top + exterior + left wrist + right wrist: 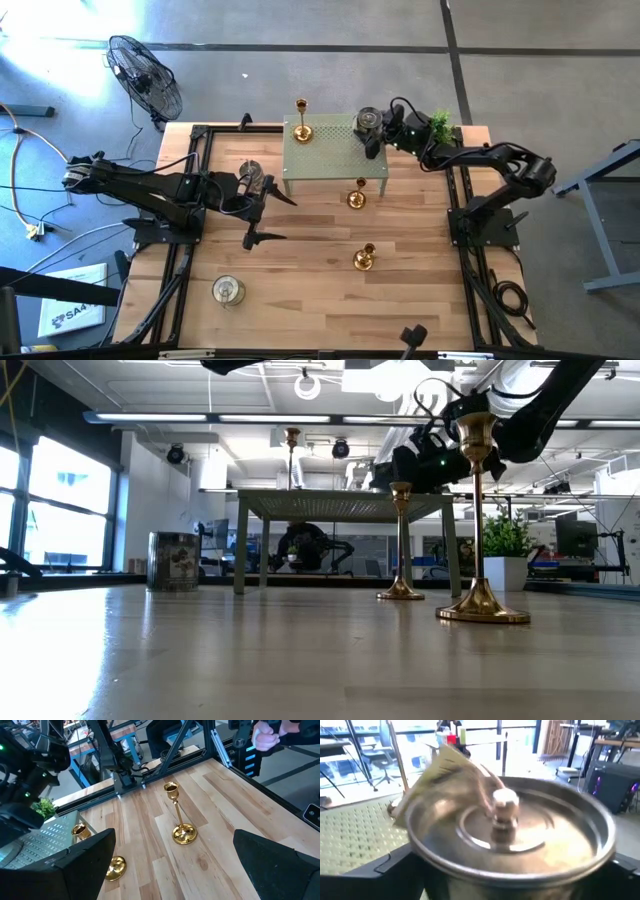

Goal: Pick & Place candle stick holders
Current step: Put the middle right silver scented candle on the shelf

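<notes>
Right gripper [374, 135] at a silver holder [368, 121] on the green stand [330, 160]; left gripper [262, 210] idle.

From my station I log: right gripper spread wide around the silver holder, contact unclear. Left gripper fully open, empty, over the desk [320, 270], beside a second silver holder [250, 172]. A third [228, 291] near the front-left. Gold holders: one on the stand [302, 120], one just before it [357, 194], one mid-desk [364, 258].

Glossy gold metal candle stick holders [363, 259] stand on a matt, pale wood table [320, 300].
</notes>
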Motion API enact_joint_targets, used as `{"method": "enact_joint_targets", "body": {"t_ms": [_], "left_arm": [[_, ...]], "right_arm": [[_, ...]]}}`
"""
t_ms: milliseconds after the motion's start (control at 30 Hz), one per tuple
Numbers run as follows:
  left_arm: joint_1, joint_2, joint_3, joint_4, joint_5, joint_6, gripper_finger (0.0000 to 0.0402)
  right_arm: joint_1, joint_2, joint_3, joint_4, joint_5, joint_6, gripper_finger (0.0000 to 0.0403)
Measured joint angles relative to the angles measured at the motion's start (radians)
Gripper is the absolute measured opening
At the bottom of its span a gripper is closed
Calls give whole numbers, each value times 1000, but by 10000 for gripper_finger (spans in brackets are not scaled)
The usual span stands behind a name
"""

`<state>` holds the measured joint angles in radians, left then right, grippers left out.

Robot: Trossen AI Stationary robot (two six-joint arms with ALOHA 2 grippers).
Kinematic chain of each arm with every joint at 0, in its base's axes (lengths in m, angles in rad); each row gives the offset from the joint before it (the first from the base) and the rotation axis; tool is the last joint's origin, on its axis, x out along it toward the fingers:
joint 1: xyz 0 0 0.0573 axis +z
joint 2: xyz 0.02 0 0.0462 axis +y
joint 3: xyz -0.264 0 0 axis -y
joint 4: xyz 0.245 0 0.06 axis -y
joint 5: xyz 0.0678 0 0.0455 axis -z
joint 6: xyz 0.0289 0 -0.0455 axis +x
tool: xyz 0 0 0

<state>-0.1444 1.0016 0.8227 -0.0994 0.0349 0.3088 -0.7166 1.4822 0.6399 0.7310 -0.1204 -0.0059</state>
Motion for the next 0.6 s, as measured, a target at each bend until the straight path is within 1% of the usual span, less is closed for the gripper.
{"method": "enact_joint_targets", "body": {"t_ms": [367, 500, 600], "left_arm": [[0, 0, 0, 0, -1, 0, 399], [0, 0, 0, 0, -1, 0, 399], [0, 0, 0, 0, -1, 0, 399]], "right_arm": [[15, -53, 1, 21, -10, -28, 389], [35, -55, 33, 11, -15, -35, 389], [54, -55, 62, 6, -13, -72, 390]]}}
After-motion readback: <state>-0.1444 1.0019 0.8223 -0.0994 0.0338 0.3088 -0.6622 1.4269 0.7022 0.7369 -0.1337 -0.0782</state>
